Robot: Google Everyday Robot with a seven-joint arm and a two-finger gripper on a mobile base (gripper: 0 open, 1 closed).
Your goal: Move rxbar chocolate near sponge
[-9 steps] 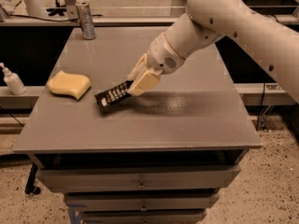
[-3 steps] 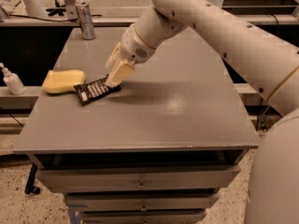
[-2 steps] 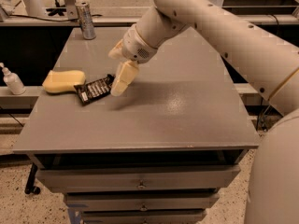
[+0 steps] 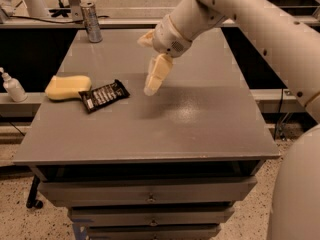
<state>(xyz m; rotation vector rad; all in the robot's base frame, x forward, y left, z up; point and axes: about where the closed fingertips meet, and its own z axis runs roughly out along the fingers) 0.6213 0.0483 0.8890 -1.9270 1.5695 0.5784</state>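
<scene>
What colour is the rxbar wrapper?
Black with white lettering on the rxbar chocolate, camera view. The gripper hovers just right of it.

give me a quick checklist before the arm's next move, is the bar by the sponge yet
1. The bar lies flat on the table: ok.
2. The bar sits right beside the sponge: ok. Whether they touch: cannot tell.
3. The gripper is empty, jaws apart: ok.
4. The gripper is clear of the bar, above the table to the bar's right: ok.
5. The can stands at the far edge, away from the gripper: ok.
</scene>
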